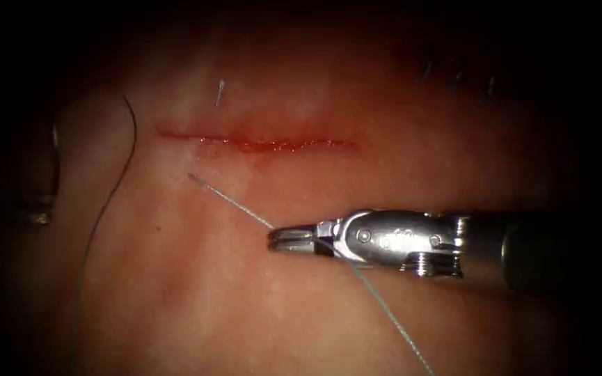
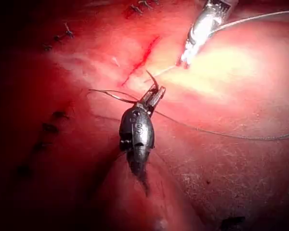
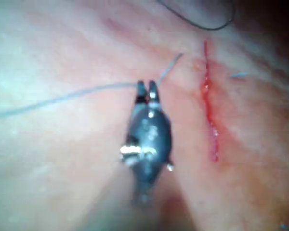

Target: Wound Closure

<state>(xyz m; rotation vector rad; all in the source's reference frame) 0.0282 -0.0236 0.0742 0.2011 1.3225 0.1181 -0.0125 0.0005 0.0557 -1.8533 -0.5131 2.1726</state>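
The tissue (image 1: 175,292) bears a thin red horizontal cut (image 1: 259,143). My right tool (image 1: 290,239) comes in from the right below the cut, jaws shut on the pale thread (image 1: 234,205). That thread rises taut from the tissue just below the cut's left end and runs on past the tool. The same grip appears in the right wrist view, right tool (image 3: 148,89) on thread (image 3: 77,94). A short thread end (image 1: 220,92) stands above the cut. My left tool (image 2: 156,96) holds the dark curved needle (image 2: 152,80) clear of the tissue; it sits dimly at far left (image 1: 40,202).
A dark strand of thread (image 1: 116,181) curves down the tissue left of the cut. Older stitch marks (image 1: 457,73) dot the far upper right. Red fluid glistens along the cut. The right tool's shaft (image 1: 509,251) spans the lower right.
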